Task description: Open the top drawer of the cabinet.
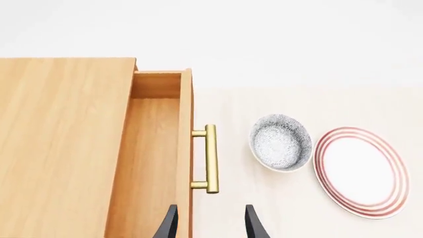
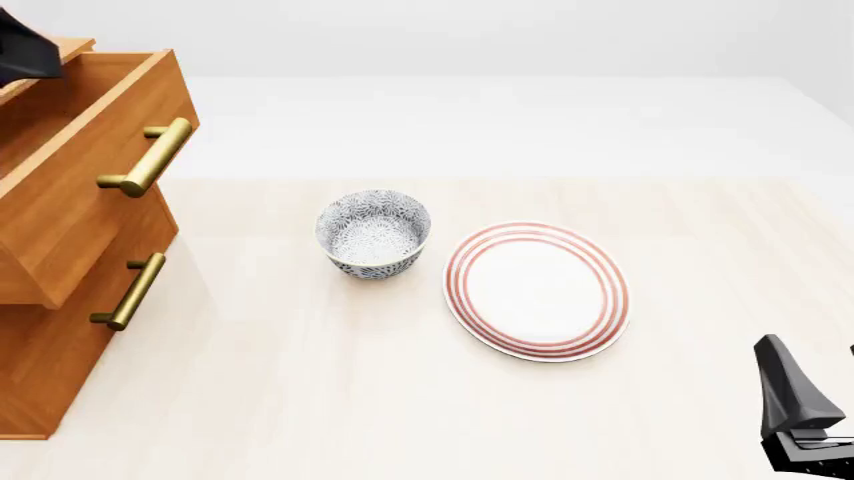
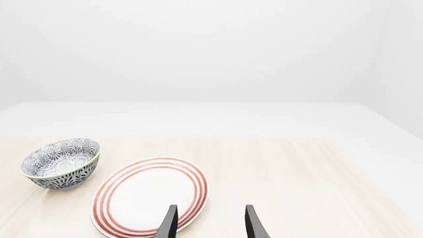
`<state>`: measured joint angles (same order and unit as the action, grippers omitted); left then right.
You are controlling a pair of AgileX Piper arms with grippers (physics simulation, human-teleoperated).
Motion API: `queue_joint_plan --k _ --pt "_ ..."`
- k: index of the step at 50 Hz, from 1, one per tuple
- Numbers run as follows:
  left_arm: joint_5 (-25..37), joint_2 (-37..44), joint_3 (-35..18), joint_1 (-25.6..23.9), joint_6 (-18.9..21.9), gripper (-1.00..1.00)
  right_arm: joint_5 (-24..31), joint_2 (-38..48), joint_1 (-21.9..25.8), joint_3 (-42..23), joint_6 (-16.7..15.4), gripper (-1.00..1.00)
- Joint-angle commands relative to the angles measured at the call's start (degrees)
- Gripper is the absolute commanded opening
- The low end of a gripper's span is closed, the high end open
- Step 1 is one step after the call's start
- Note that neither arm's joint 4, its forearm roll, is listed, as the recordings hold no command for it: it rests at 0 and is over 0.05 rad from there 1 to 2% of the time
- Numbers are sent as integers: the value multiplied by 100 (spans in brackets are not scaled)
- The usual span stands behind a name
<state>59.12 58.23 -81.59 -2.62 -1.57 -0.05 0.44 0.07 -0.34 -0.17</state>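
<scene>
The orange-brown cabinet [image 2: 47, 375] stands at the table's left edge. Its top drawer [image 2: 83, 205] is pulled out and overhangs the drawer below, with its brass bar handle [image 2: 147, 157] on the front. In the left wrist view I look down on the cabinet's top [image 1: 59, 148] and into the bare inside of the top drawer [image 1: 148, 163]. My left gripper [image 1: 210, 225] hangs open above the handle [image 1: 211, 158], apart from it and holding nothing. My right gripper [image 3: 210, 225] is open and empty near the table's front right, with one of its fingers [image 2: 785, 385] showing in the front view.
A blue-patterned bowl [image 2: 374, 232] sits mid-table beside a white plate with red rings [image 2: 537, 290]. The second drawer's brass handle [image 2: 130, 292] sits under the pulled-out drawer. A dark part of the left arm [image 2: 24, 50] shows over the cabinet's top corner.
</scene>
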Motion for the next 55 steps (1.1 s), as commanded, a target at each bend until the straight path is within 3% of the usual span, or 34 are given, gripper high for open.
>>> queue_joint_plan --k 1,25,55 --pt "-73 -15 74 -4 -145 100 0 -1 0 0 0 100" --pt "-542 -162 751 46 -266 100 0 0 1 0 -1 100" --pt "-686 -372 1198 325 -235 100 0 0 1 0 1 100"
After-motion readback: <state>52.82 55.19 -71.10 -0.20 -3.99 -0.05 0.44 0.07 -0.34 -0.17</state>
